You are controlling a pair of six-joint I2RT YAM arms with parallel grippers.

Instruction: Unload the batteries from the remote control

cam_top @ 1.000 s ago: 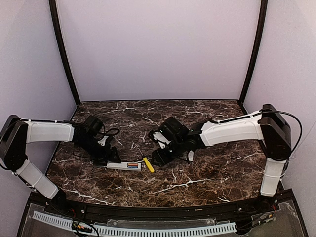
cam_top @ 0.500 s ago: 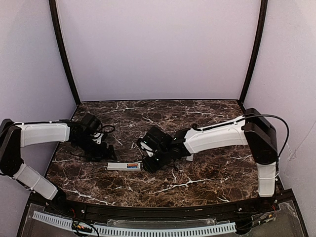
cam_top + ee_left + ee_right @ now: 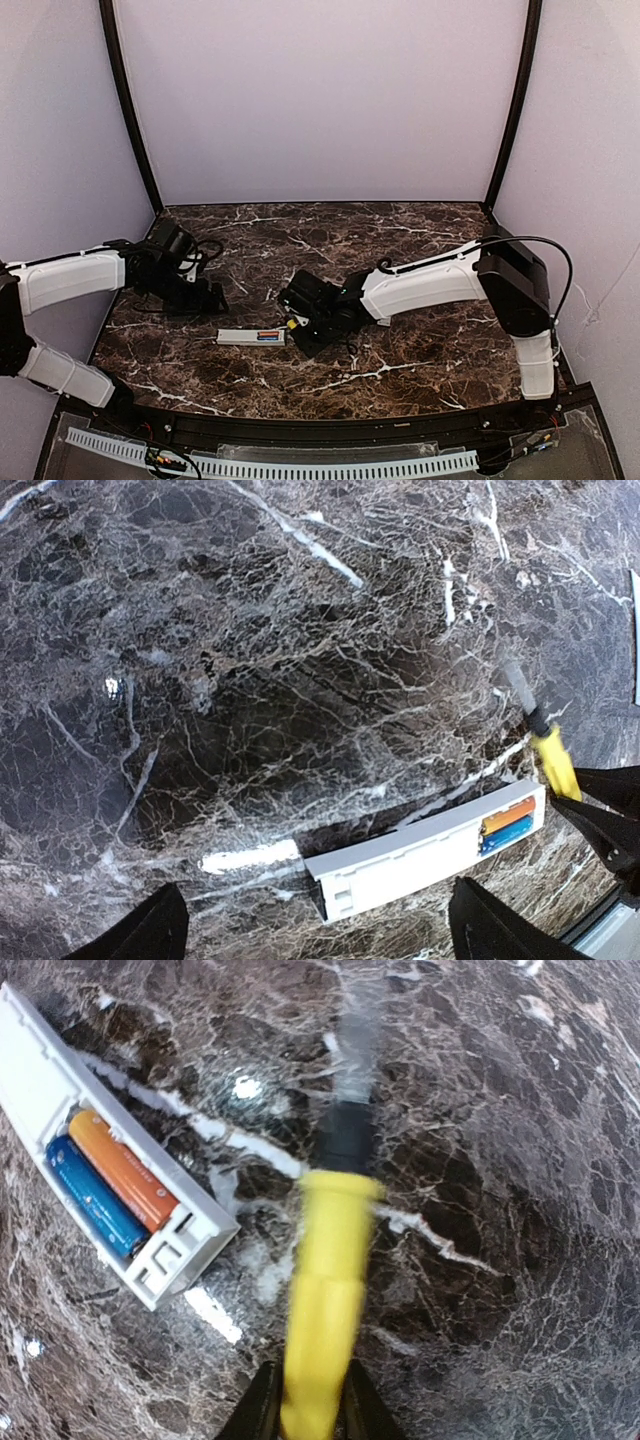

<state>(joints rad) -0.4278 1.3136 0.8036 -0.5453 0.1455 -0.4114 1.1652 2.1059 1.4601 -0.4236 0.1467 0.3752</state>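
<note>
At the left-centre of the table, clamped with the right gripper (image 3: 312,1405) on the yellow handle of the screwdriver (image 3: 325,1260), dark fingers (image 3: 262,1405) pressing it from both sides. Lay loose on the stone a second ago, just off the remote's end; reached leftward across since then and closed down on it. Points its grey shaft away from the wrist, past the open end of the remote control (image 3: 40,1070), close beside but not touching. Shows the cover already off that end, with the orange battery (image 3: 122,1167) and the blue battery (image 3: 93,1196) side by side in the bay, both seated. Means, most likely, a tool in hand for prying the cells out, with none unloaded yet. Off toward the remote's other end, backed the left gripper (image 3: 208,298) away up and to the left, jaws spread wide on nothing; leaves the remote unheld, so could skid under a levering tip. Beneath all, a dark brown marble table (image 3: 430,350) veined in white, glossy with lamp glints. Around it, pale lilac walls (image 3: 320,100) and black frame posts (image 3: 125,100) at the back corners
</note>
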